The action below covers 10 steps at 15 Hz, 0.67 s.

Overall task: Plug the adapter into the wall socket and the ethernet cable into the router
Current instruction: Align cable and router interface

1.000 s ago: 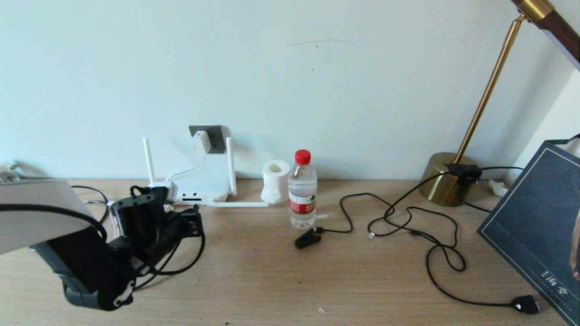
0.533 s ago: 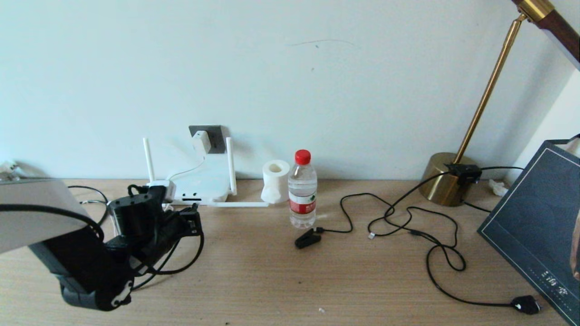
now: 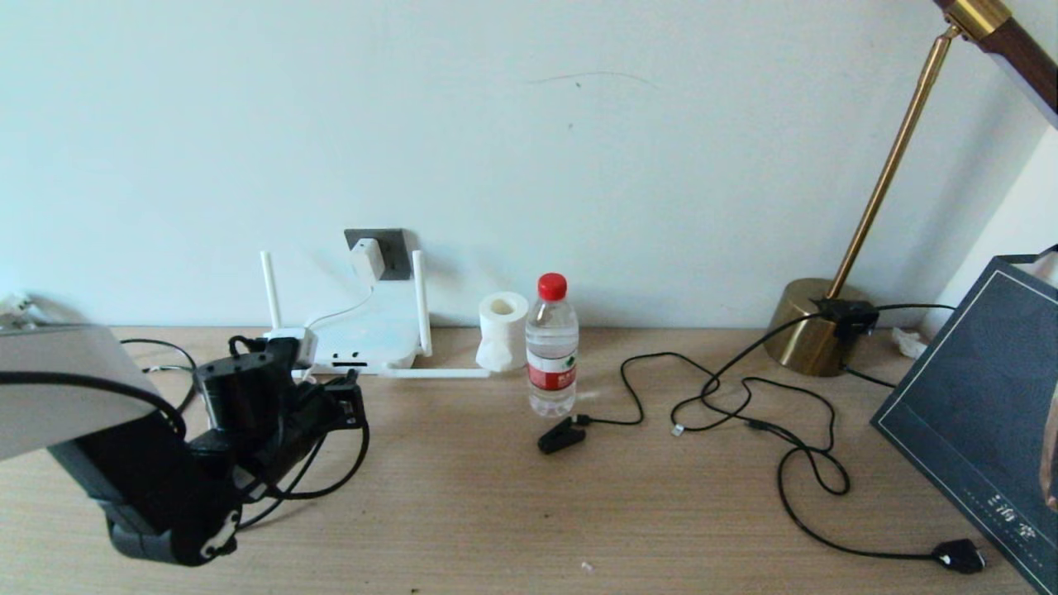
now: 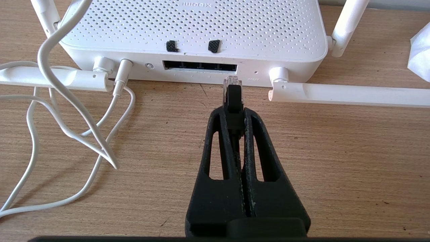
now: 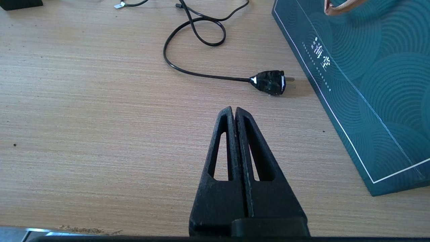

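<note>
The left gripper (image 4: 234,114) is squeezed shut on the ethernet cable (image 4: 234,97), whose clear tip is just in front of the router (image 4: 198,30), by the right end of its dark port slot, maybe touching. A flat white antenna (image 4: 349,95) and loose white cords (image 4: 67,101) lie beside it. Behind, the adapter (image 3: 367,259) sits in the wall socket (image 3: 395,248); the right gripper (image 5: 234,112) is closed on nothing near a black plug (image 5: 270,82).
</note>
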Tool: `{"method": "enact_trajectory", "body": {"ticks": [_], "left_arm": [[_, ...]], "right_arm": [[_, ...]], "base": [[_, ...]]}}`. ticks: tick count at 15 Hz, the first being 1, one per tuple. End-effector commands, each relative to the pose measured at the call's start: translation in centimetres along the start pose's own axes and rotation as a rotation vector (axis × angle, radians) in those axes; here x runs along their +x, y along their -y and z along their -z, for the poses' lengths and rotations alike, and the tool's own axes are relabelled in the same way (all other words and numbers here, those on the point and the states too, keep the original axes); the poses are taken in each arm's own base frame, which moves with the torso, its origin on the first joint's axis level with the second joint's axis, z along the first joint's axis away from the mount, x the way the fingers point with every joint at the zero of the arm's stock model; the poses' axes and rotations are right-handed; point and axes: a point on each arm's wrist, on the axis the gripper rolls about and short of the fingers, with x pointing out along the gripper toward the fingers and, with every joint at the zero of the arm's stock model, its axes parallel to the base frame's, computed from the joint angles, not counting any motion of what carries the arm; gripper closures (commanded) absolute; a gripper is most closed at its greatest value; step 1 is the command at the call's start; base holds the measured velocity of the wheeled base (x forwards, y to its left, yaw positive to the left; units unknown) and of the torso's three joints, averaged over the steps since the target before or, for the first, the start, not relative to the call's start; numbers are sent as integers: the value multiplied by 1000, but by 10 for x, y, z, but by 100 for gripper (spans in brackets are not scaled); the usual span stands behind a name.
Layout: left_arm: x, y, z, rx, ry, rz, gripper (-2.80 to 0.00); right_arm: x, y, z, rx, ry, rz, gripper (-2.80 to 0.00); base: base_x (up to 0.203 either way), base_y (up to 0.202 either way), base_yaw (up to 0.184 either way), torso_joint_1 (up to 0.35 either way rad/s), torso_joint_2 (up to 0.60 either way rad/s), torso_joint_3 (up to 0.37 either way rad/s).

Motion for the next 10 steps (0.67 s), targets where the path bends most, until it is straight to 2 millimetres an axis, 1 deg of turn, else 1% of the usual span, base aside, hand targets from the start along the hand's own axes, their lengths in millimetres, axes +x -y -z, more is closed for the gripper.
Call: {"method": "enact_trajectory", "body": {"ticks": [1, 10], "left_arm": [[1, 0, -1, -1, 7, -1, 0], [2, -2, 3, -1, -6, -7, 0]], "right_arm": [[0, 0, 0, -1, -2, -1, 0], [0, 0, 0, -1, -3, -1, 0]], "base": [[0, 0, 0, 0, 0, 0], [0, 0, 0, 0, 0, 0]]}}
